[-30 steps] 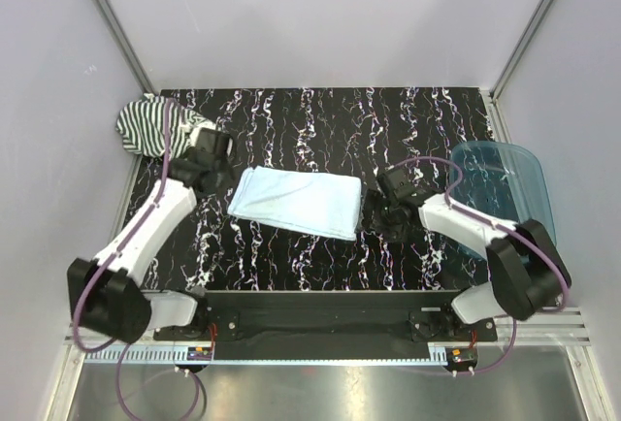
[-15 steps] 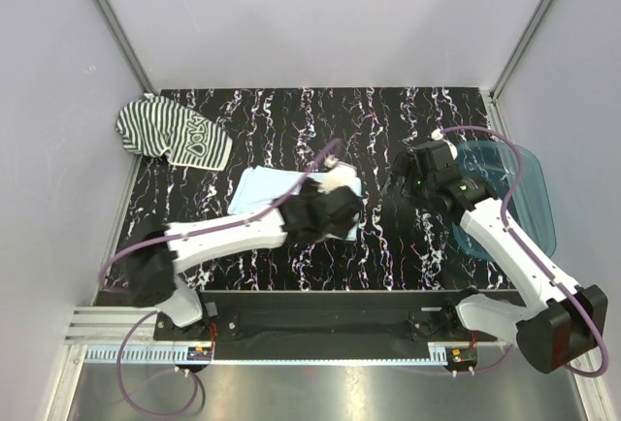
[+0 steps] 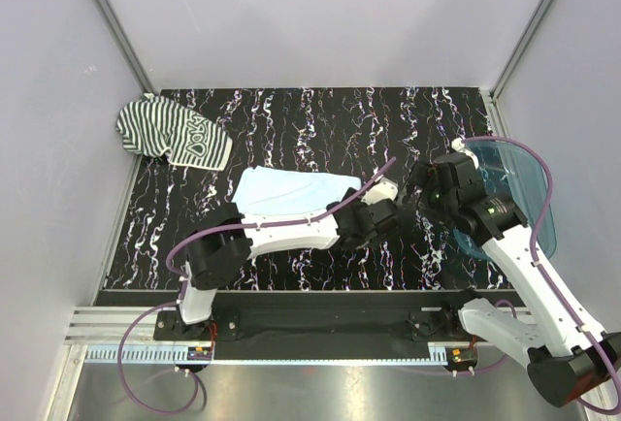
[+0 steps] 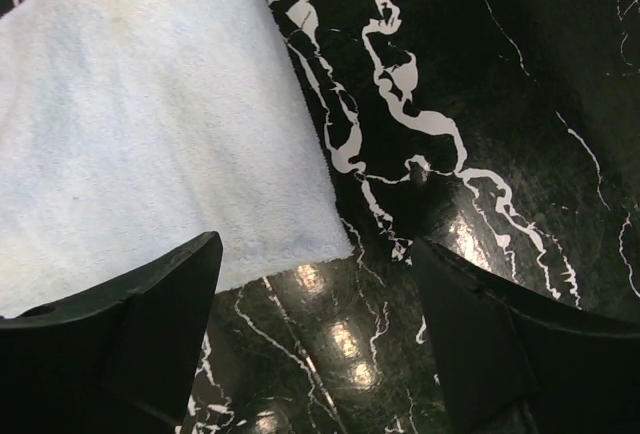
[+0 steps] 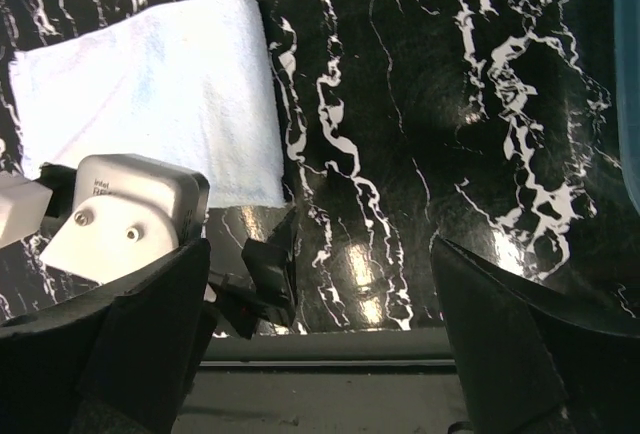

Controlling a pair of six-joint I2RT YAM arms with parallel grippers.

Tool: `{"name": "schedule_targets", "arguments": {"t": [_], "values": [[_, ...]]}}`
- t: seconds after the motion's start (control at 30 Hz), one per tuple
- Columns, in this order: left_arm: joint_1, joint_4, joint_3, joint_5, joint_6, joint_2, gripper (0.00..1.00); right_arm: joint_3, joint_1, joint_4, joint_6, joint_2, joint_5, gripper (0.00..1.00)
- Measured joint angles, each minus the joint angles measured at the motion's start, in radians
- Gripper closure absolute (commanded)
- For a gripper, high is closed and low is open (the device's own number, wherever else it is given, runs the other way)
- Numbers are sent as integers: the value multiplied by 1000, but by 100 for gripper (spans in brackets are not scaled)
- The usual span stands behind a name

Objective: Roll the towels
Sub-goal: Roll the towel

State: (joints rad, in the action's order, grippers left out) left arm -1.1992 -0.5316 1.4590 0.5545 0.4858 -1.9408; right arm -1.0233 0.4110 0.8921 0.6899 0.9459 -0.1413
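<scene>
Left claw (image 4: 315, 254) moved right to blue towel (image 4: 150, 124) corner, released; right claw (image 5: 320, 254) released; camera (image 5: 125, 219) label "intel".

A second ago the left arm was folded at the far left with its gripper over the striped towel (image 3: 173, 135). It now stretches low across the worktop (image 3: 291, 111) to the right and lies over the near edge of the pale blue towel (image 3: 291, 188). The left gripper (image 3: 393, 217) sits just past that towel's near right corner, further right than half a second ago. The striped towel now lies uncovered. The right arm, tucked low a second ago with the right gripper (image 3: 419, 200) at the blue towel's right edge, is now unfolded and raised. Its wrist is drawn back rightward beside the blue tray (image 3: 524, 188).
</scene>
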Motion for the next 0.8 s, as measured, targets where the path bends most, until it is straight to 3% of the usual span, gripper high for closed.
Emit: {"name": "schedule_targets", "arguments": {"t": [0.3,0.53,0.73,0.8], "values": [[-1,47,-8,-11,-11,-46,38,0,-2,45,-1,-3,-14,3],[-2,89,-26,-13,-12,-104,39,-2,-2,58,-1,3,-21,4],[-2,109,-27,-3,-5,-136,45,-2,-2,55,-1,13,-18,5],[0,112,-27,-2,1,-137,51,-2,-2,52,-1,20,-16,5]]}}
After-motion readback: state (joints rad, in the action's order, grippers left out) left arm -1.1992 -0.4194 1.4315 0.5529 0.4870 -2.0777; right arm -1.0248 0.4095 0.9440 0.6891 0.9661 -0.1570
